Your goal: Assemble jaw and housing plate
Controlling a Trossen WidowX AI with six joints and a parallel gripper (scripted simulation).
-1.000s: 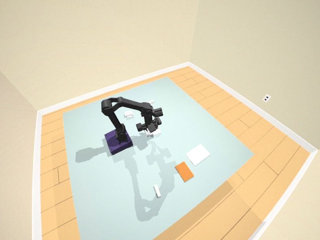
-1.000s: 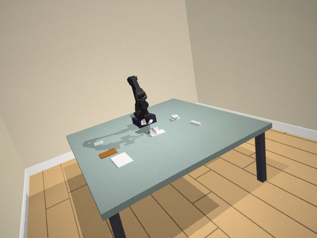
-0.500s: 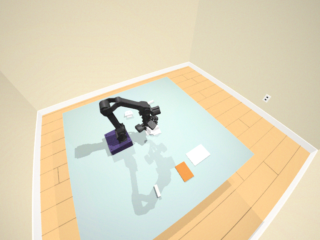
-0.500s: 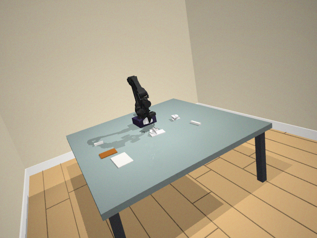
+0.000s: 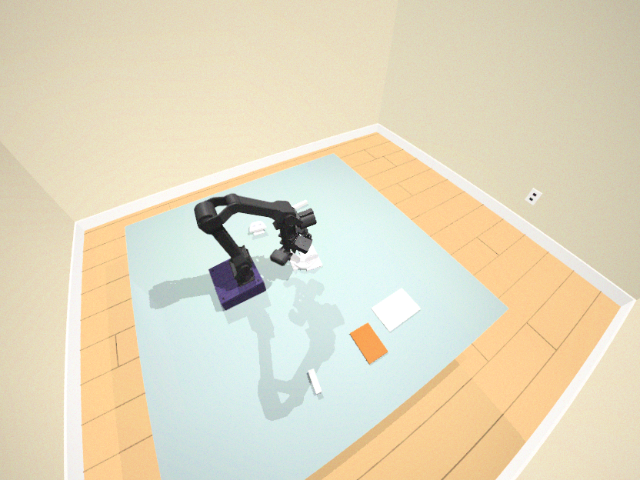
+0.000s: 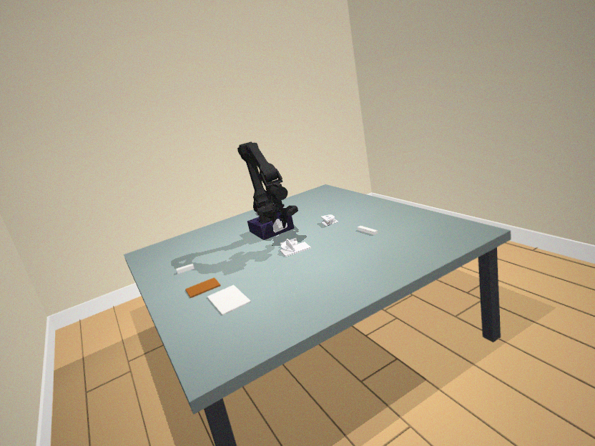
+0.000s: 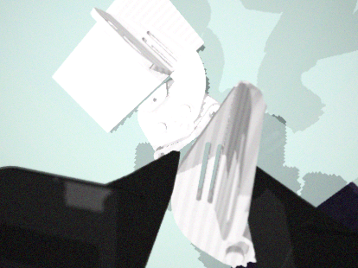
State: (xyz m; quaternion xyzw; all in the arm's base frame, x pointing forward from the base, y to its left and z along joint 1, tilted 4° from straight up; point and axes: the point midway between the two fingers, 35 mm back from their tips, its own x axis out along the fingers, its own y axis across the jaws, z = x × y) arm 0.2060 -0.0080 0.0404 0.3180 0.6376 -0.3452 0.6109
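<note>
My gripper point(image 5: 291, 251) point(image 7: 211, 164) is shut on a white jaw point(image 6: 278, 225) point(image 7: 238, 154), which has two slots and a rounded end. It holds this jaw clear of the table, beside the near end of the white base assembly point(image 6: 300, 248) point(image 7: 92, 76). The other white jaw point(image 6: 289, 244) point(image 7: 130, 41) stands nearly edge-on at the assembly. Round features show on the rounded section point(image 7: 175, 104); I cannot tell which is the free pin. A small white part point(image 5: 257, 228) point(image 6: 328, 219), perhaps the housing plate, sits apart from the assembly. The gear teeth are not clear.
An orange slab point(image 5: 368, 343) point(image 6: 202, 286) and a white square slab point(image 5: 395, 308) point(image 6: 228, 299) lie side by side. One white bar point(image 5: 315, 381) point(image 6: 184, 269) lies near the orange slab. Another white bar point(image 5: 300, 205) point(image 6: 366, 229) lies beyond the arm. The arm's purple base point(image 5: 237, 286) is close to the gripper.
</note>
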